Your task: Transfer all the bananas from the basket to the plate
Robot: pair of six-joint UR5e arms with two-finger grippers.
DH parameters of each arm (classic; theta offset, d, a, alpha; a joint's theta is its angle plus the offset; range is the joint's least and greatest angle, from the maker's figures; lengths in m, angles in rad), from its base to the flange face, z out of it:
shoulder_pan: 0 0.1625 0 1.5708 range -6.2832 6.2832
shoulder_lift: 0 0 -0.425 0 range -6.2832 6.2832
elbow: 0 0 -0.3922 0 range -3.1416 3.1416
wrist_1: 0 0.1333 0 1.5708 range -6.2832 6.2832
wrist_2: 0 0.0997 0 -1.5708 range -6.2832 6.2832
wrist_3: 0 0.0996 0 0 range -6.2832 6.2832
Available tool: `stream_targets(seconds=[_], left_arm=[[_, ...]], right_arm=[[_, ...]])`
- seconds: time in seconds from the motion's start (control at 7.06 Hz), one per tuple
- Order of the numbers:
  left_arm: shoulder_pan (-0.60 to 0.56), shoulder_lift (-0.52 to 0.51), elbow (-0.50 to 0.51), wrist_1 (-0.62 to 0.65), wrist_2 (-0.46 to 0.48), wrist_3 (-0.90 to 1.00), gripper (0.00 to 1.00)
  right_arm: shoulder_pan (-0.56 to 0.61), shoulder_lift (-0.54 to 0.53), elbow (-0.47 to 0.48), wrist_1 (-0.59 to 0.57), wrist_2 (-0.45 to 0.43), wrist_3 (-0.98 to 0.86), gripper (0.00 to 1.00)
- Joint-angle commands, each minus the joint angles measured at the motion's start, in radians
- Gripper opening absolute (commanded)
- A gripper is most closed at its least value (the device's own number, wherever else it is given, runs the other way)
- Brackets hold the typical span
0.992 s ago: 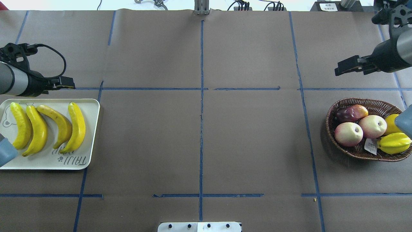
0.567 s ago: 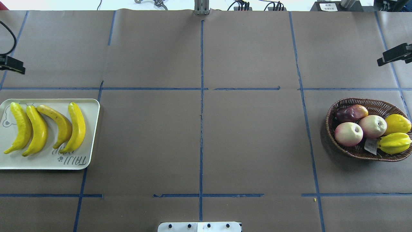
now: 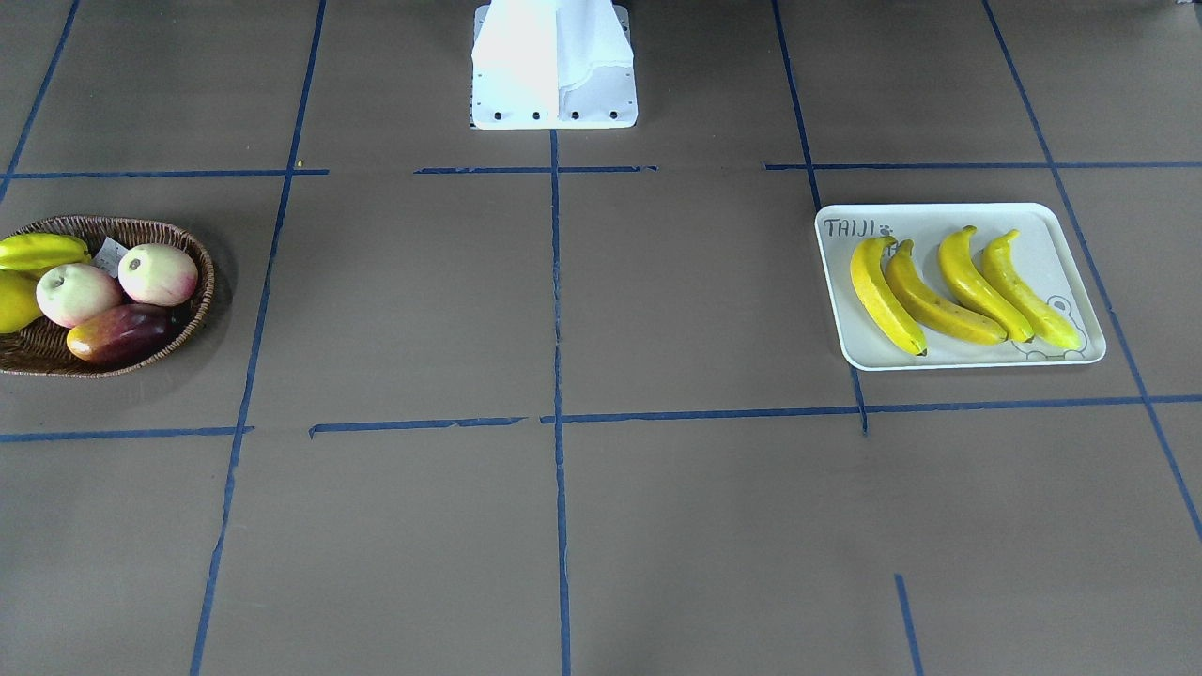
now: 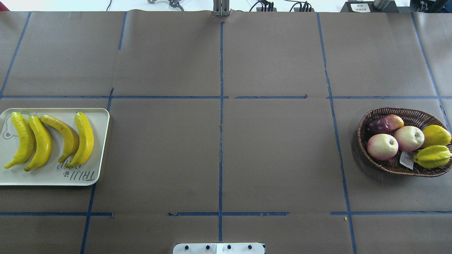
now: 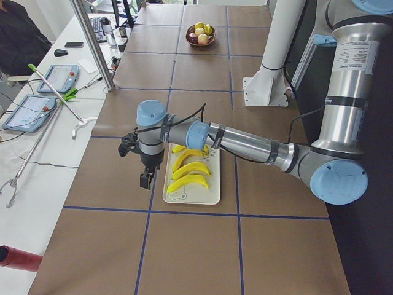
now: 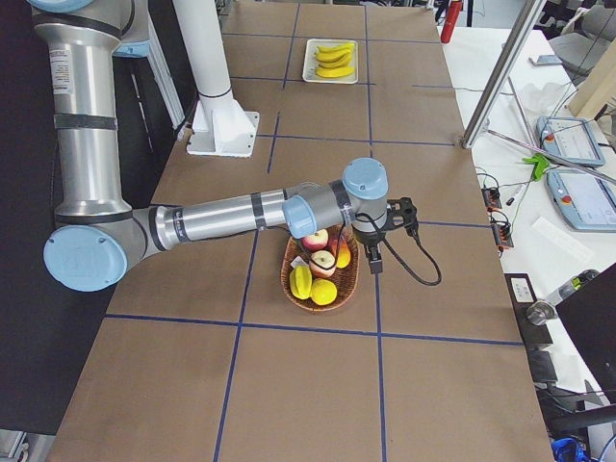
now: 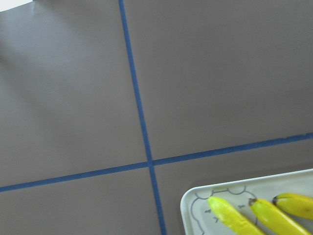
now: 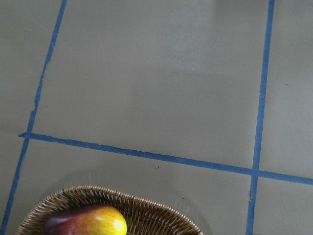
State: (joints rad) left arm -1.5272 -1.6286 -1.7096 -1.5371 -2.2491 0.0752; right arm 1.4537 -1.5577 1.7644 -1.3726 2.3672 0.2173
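Observation:
Several yellow bananas (image 4: 49, 140) lie side by side on the white plate (image 4: 53, 177) at the table's left; they also show in the front view as bananas (image 3: 948, 286) on the plate (image 3: 939, 214). The wicker basket (image 4: 361, 131) at the right holds only other fruit. My left gripper (image 5: 145, 179) hangs just beyond the plate's far edge and shows only in the side view, so I cannot tell its state. My right gripper (image 6: 373, 262) hangs beside the basket (image 6: 289, 279), also seen only from the side, and I cannot tell its state either.
In the basket are two pink-cream round fruits (image 4: 395, 143), a dark red-purple mango-like fruit (image 4: 385, 123), a yellow lemon-like fruit (image 4: 436, 135) and a yellow star fruit (image 4: 432, 156). Blue tape lines grid the brown table. A white mount (image 3: 554, 66) stands at the middle of the table's near edge.
Both arms have drawn outward and left the overhead view: the left gripper off its left edge, the right gripper off its right edge. Bananas and basket fruit have not moved.

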Motion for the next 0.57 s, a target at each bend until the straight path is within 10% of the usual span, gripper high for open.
stream_targets(seconds=[0.0, 0.43], left_arm=[[-0.018, 0.077, 0.091, -0.090, -0.055, 0.049, 1.00], [-0.019, 0.070, 0.140, -0.091, -0.082, -0.037, 1.00]], right_arm=[[0.004, 0.004, -0.014, 0.009, -0.002, -0.013, 1.00], [-0.003, -0.021, -0.101, 0.010, 0.013, -0.006, 1.00]])
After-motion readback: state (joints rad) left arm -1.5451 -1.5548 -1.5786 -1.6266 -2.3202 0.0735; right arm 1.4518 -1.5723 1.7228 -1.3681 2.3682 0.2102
